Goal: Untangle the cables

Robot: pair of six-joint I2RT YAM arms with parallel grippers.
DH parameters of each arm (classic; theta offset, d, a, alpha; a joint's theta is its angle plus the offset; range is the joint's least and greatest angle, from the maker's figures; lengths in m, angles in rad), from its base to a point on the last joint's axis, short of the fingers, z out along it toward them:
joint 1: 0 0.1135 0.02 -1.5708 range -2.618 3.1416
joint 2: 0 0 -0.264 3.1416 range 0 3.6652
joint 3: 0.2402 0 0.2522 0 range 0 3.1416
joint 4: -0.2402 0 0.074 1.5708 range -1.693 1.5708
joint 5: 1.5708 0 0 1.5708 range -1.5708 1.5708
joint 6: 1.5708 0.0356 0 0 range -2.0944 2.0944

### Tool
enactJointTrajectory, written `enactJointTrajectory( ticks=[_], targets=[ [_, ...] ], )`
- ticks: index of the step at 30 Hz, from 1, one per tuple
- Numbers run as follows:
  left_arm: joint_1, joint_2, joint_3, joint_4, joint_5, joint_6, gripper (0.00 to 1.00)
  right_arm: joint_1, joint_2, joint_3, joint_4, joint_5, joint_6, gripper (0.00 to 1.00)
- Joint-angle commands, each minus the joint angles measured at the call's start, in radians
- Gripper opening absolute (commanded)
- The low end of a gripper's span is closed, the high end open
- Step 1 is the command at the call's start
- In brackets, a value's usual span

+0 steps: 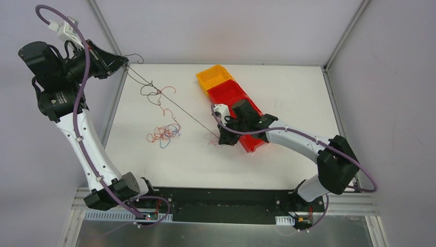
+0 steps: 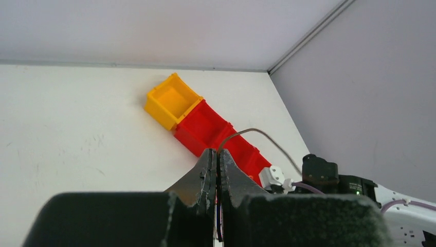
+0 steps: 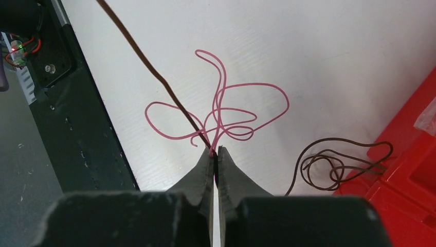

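**One dark wire drawn taut between two shut grippers**

Nearest the bases, the right gripper (image 3: 215,150) sits low over the table (image 1: 288,154), fingers closed to a slit. It pinches the pink wire (image 3: 226,110) at the root of its loops and, it appears, the dark wire (image 1: 175,105) too. That low hold looks meant to anchor one end. A dark coil (image 3: 329,164) lies just beside it, against the red bins (image 1: 230,95), which crowd that side.

Left of it, well apart, the tangle (image 1: 163,133) of red, orange and blue rests loose on the table. Further back, loose curls (image 1: 157,95) hang about the taut line, so that knot is not yet free.

At the far left corner the left gripper (image 2: 216,154) is raised, fingers pressed together on the dark wire's other end. Holding high there probably lifts the line clear of the tangle. It is at the table's edge by the frame post, with little room outward; the near middle offers more. The yellow bin (image 1: 215,77) sits farthest back.
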Motion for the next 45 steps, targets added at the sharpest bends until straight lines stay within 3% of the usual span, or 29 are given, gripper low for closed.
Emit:
enactJointTrajectory(
  ticks=[1,5,6,9,10,12,17,20,27,32,36,41,43,45],
  targets=[
    [0.027,-0.009,-0.087,0.129,-0.122,-0.057,0.0,-0.009,-0.028,-0.031,-0.11,0.022,-0.012,0.0],
    [0.027,-0.075,-0.316,0.071,-0.163,0.074,0.0,-0.01,-0.062,0.0,-0.121,-0.014,0.011,0.01],
    [0.028,-0.088,-0.37,0.04,-0.182,0.124,0.0,-0.009,-0.07,0.012,-0.125,-0.039,0.02,0.07],
    [0.028,-0.102,-0.492,-0.083,-0.269,0.273,0.0,0.002,-0.069,0.071,-0.173,-0.118,0.035,0.63],
    [0.028,-0.103,-0.526,-0.106,-0.315,0.304,0.0,0.008,-0.065,0.095,-0.206,-0.13,0.021,0.71],
    [0.027,-0.091,-0.587,-0.129,-0.409,0.344,0.0,0.009,-0.061,0.129,-0.25,-0.128,0.004,0.77],
    [0.027,-0.013,-0.634,-0.163,-0.59,0.354,0.0,0.008,-0.053,0.164,-0.316,-0.096,-0.038,0.72],
    [0.027,0.03,-0.655,-0.165,-0.602,0.343,0.0,0.033,-0.029,0.151,-0.276,-0.086,-0.035,0.58],
    [0.026,0.068,-0.682,-0.165,-0.589,0.318,0.0,0.151,0.104,0.194,-0.103,0.039,0.071,0.43],
    [0.027,0.051,-0.706,-0.165,-0.59,0.31,0.0,0.241,0.247,0.29,-0.04,0.106,0.079,0.5],
    [0.026,0.025,-0.72,-0.166,-0.575,0.311,0.0,0.257,0.395,0.391,-0.024,0.208,0.098,0.48],
    [0.028,0.013,-0.715,-0.167,-0.567,0.304,0.0,0.261,0.521,0.496,-0.03,0.335,0.079,0.55],
    [0.027,0.017,-0.71,-0.168,-0.558,0.296,0.0,0.266,0.563,0.534,-0.045,0.349,0.058,0.54],
    [0.028,0.024,-0.701,-0.168,-0.557,0.293,0.0,0.269,0.592,0.55,-0.042,0.357,0.031,0.47]
  ],
)
